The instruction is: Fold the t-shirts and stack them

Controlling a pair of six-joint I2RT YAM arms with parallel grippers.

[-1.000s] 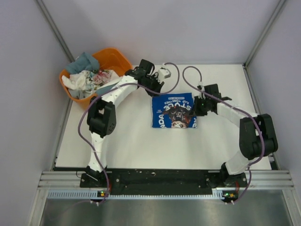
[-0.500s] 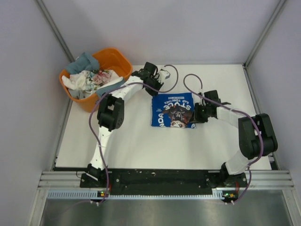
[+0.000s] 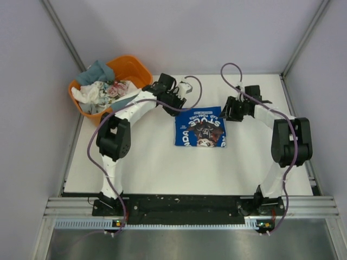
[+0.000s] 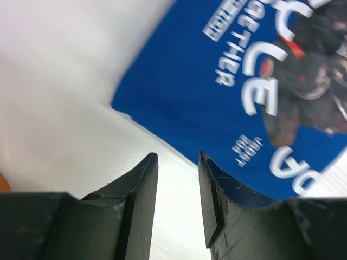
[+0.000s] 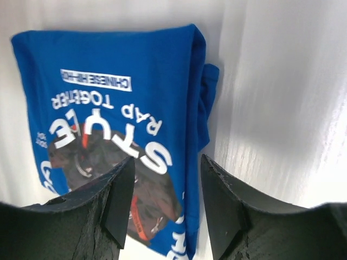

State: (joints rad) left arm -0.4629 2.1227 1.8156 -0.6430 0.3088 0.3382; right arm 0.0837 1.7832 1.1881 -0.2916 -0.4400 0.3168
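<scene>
Folded blue shirt (image 3: 200,127) is laid flat on the table (image 3: 152,162). The left gripper (image 4: 178,157) and right gripper (image 5: 167,158) are held parted and empty at its far corners. Both should be lowered to the shirt's edges to grip it.

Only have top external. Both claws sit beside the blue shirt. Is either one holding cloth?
Observer: No. In the left wrist view the left claw is open, with only bare table showing between its fingers.
Operator: And the right?
Observer: The right claw is open too. The blue shirt shows through the gap, and nothing is pinched.
Operator: Fold tidy?
Observer: Mostly. The right wrist view shows a small flap of an under layer poking out past one long edge.
</scene>
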